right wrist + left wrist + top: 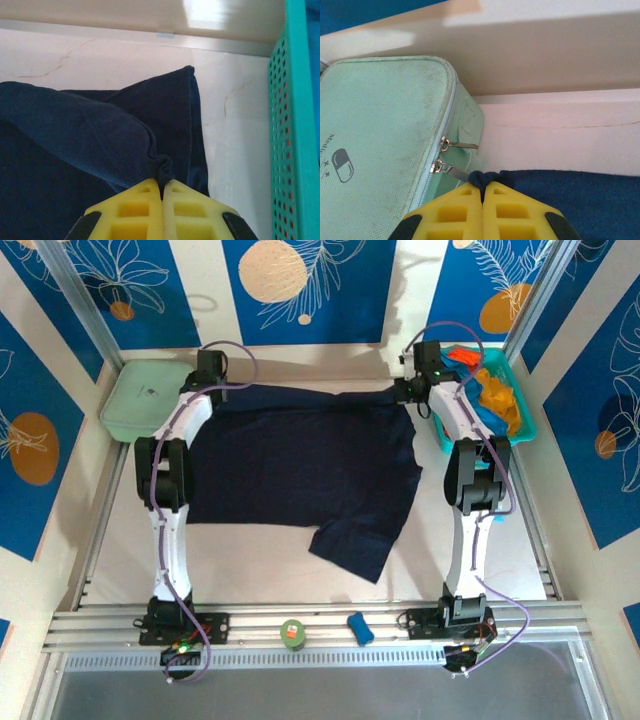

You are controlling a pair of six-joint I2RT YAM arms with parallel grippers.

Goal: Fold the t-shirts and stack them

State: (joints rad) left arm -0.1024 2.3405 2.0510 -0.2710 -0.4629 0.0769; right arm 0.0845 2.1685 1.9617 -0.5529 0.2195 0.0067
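- Top view: a large dark navy cloth t-shirt (300, 465) lies spread on the white counter (250, 570).
- Left wrist: yellow left fingers (452, 212) pinch its edge beside a pale green zipped case (380, 150).
- Right wrist: yellow right fingers (187, 212) clamp its fold near a teal perforated basket (292, 125).

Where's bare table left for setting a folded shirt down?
Table strip between navy shirt and front rail, left of its near flap; patch between flap and right arm. Far edge crowded: box, basket, left gripper, right gripper pinching shirt.
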